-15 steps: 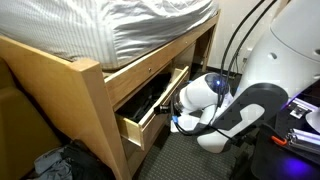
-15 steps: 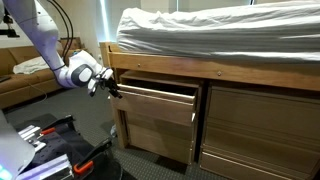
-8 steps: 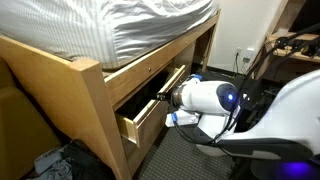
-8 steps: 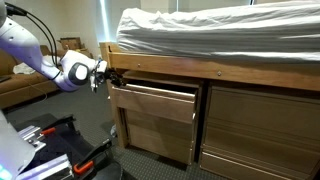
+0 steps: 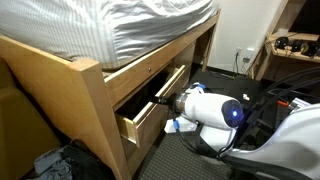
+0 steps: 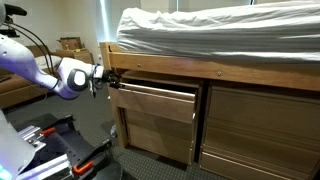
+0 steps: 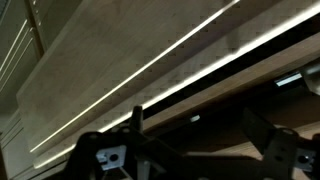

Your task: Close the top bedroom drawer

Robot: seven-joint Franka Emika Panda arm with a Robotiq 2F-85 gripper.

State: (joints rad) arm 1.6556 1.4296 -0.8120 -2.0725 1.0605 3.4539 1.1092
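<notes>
The top drawer, a pale wood box, stands pulled partway out of the bed frame, beneath the striped bedding. In both exterior views the gripper sits at the edge of the drawer's front panel. Its jaws are spread wide; the wrist view is clear, with pale wood filling much of it. Dark carpet covers the floor, and a brown sofa stands well apart against the wall.
</notes>
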